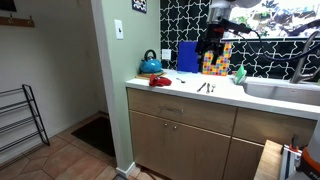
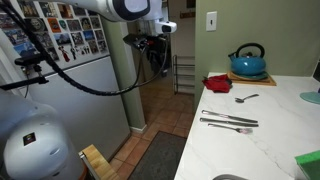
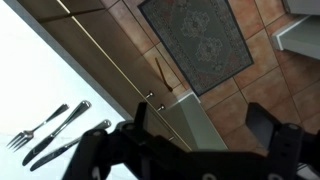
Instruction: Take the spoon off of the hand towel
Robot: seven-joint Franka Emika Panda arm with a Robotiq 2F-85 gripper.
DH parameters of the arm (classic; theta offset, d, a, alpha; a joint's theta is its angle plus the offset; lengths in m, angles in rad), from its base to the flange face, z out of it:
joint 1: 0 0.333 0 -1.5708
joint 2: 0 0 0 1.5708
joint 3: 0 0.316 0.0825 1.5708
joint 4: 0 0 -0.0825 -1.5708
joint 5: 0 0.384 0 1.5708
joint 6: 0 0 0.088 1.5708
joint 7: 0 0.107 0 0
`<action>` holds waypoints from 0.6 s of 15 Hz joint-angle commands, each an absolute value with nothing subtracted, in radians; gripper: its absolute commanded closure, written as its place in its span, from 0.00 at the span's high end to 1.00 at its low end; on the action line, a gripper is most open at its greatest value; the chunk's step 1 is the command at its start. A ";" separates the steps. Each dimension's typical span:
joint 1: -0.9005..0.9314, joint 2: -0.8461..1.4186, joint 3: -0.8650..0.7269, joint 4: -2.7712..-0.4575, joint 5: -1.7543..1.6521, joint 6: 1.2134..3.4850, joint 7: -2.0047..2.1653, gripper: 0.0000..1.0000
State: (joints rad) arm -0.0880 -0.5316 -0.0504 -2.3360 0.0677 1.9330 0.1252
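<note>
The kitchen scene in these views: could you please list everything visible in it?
counter: one, white, over wooden cabinets.
kettle: one, blue, at the counter's back.
hand towel: one, red, rumpled, beside the kettle.
spoon: one, silver, on bare counter next to the hand towel.
fork: one, silver, near the counter's front edge.
knives: two, silver, alongside the fork.
board: one, blue, upright behind the counter.
sink: one, pale, set in the counter.
rug: one, patterned, on the floor.
refrigerator: one, pale, photo-covered, across from the counter.
gripper: one, black, open, over the floor.
</note>
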 commanded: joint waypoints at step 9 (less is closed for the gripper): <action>-0.060 -0.037 0.049 -1.895 -0.180 2.207 0.321 1.00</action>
State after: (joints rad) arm -0.0828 -0.1347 0.0245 -1.9825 -0.0501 2.1837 0.3091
